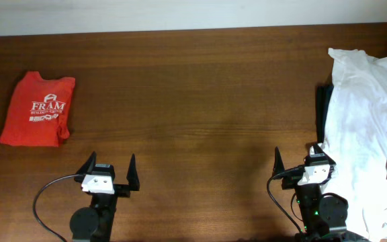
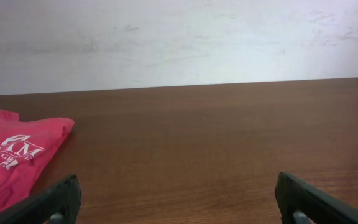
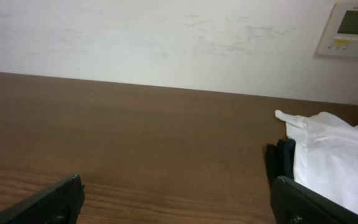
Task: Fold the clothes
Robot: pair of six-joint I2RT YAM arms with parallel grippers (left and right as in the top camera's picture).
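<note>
A folded orange-red T-shirt (image 1: 37, 109) with white "FRAM" print lies at the table's far left; it also shows at the left edge of the left wrist view (image 2: 14, 155). A pile of white T-shirts (image 1: 368, 128) lies at the right edge, one with a green print; it shows in the right wrist view (image 3: 337, 155). My left gripper (image 1: 109, 168) is open and empty near the front edge, right of the red shirt. My right gripper (image 1: 299, 160) is open and empty, its right finger beside the white pile.
A dark garment (image 1: 322, 114) lies under the white pile's left edge, also seen in the right wrist view (image 3: 281, 160). The brown wooden table (image 1: 193, 101) runs to a white wall behind. A wall thermostat (image 3: 353, 28) hangs at the right.
</note>
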